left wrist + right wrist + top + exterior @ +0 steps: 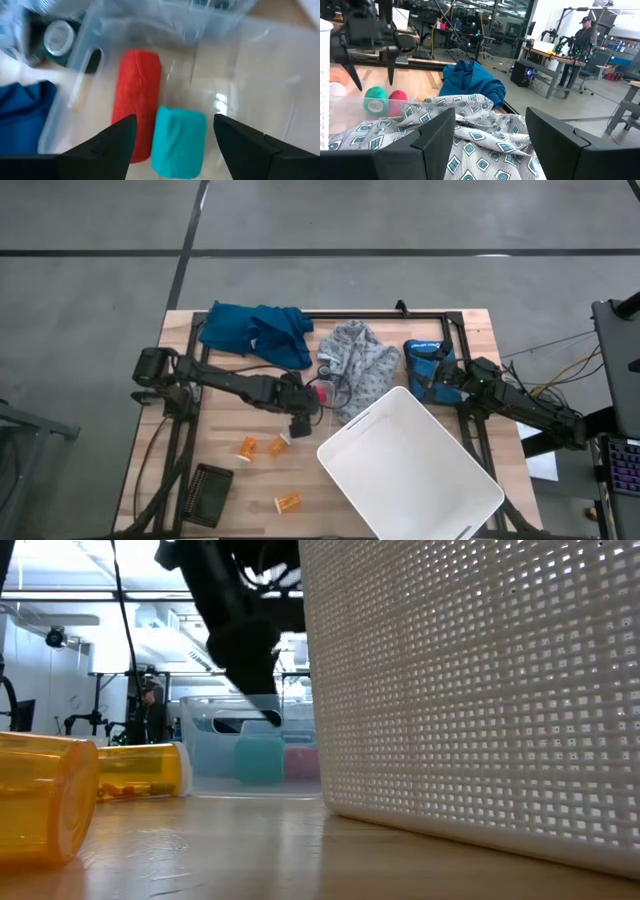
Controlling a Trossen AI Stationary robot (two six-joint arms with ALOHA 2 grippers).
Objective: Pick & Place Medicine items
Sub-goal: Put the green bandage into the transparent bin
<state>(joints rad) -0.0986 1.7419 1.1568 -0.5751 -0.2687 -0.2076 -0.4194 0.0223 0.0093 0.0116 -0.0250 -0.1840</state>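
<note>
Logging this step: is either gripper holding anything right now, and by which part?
Nothing is held. The left gripper hangs open above the teal roll in the clear bin; the right gripper is open over the blue pouch.

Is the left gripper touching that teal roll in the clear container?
Apart. The left wrist view shows the left gripper open, its fingers astride the teal roll, with gaps on both sides.

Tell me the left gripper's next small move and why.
Probably lift and swing back away from the clear bin. The left gripper hangs open above the clear bin, over a teal roll and a red roll, holding nothing. Three bottles lie loose on the table nearer the front, and the right gripper waits open over the blue pouch.
</note>
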